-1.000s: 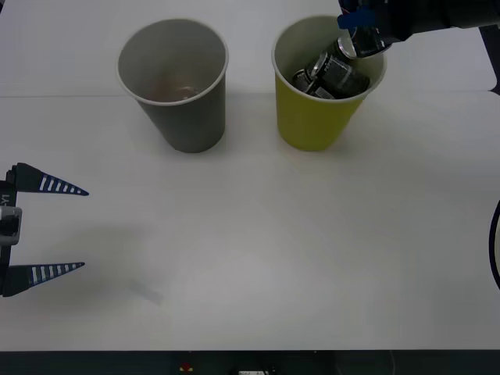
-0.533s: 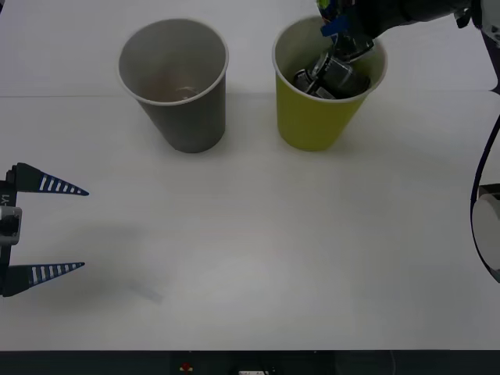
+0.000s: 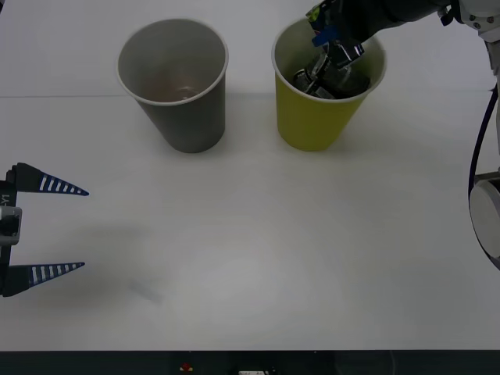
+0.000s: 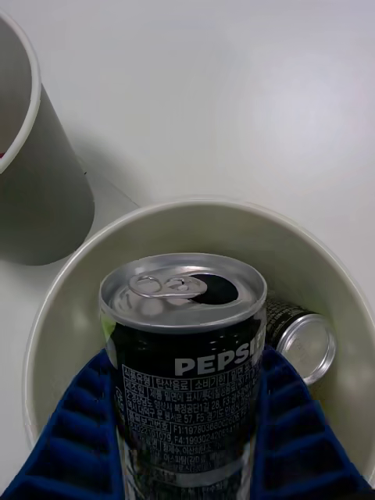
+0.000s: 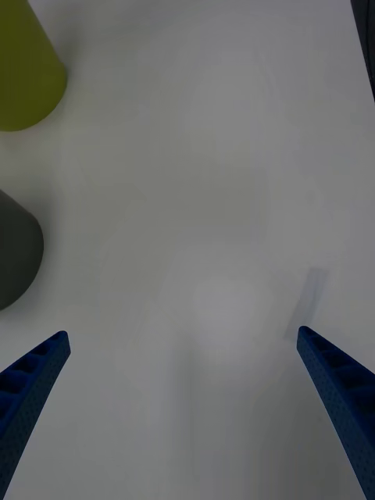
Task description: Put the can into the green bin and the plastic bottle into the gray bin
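Observation:
My right gripper [image 3: 330, 41] is opening to let go of the can [image 4: 183, 367], a black drink can with a silver pull-tab top. The can is in the mouth of the green bin [image 3: 312, 117], just inside the far rim. In the right wrist view the blue fingers [image 4: 74, 422] are at the can's sides over the bin's pale inside [image 4: 312, 258]. More cans [image 3: 332, 78] lie in that bin. The gray bin [image 3: 183, 117] stands to its left. The plastic bottle is out of view. My left gripper [image 3: 84, 229] rests open at the table's left edge.
The white table [image 3: 258, 234] stretches wide and bare in front of both bins. A second can [image 4: 305, 344] lies on its side beneath the upright one. The left wrist view catches the green bin [image 5: 23, 70] and gray bin [image 5: 12, 250] at its edge.
My right gripper has carried the can leftward from the green bin's right rim to over its opening. The left arm has not moved.

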Motion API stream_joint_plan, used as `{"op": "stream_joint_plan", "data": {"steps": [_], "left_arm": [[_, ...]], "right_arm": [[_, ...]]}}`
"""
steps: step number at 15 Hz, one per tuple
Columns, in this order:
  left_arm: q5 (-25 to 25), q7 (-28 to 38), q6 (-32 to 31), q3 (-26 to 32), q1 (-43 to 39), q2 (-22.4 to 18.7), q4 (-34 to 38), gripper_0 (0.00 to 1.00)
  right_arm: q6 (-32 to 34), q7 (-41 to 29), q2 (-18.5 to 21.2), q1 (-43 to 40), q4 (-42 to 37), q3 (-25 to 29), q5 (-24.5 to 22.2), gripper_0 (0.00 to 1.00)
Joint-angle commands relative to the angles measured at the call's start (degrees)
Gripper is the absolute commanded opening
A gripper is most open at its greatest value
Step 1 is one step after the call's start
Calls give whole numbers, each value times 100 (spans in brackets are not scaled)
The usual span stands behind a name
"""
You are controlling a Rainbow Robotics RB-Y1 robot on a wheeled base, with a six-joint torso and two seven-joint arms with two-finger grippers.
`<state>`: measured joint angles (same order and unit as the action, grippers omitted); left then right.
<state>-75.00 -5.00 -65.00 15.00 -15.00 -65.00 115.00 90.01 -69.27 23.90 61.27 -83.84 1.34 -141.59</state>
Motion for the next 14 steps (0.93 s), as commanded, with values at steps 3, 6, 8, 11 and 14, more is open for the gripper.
{"op": "stream_joint_plan", "data": {"steps": [3, 6, 8, 11, 14], "left_arm": [[0, 0, 0, 0, 0, 0, 0, 100], [0, 0, 0, 0, 0, 0, 0, 100], [0, 0, 0, 0, 0, 0, 0, 100], [0, 0, 0, 0, 0, 0, 0, 100], [0, 0, 0, 0, 0, 0, 0, 100]], "right_arm": [[-1, 18, 1, 8, -1, 112, 79, 100], [-1, 45, 1, 8, -10, 191, 88, 100], [-1, 45, 1, 8, -71, 305, 132, 100], [-1, 54, 1, -80, -379, 578, 387, 100], [-1, 45, 1, -528, -1135, 973, 773, 100]]}}
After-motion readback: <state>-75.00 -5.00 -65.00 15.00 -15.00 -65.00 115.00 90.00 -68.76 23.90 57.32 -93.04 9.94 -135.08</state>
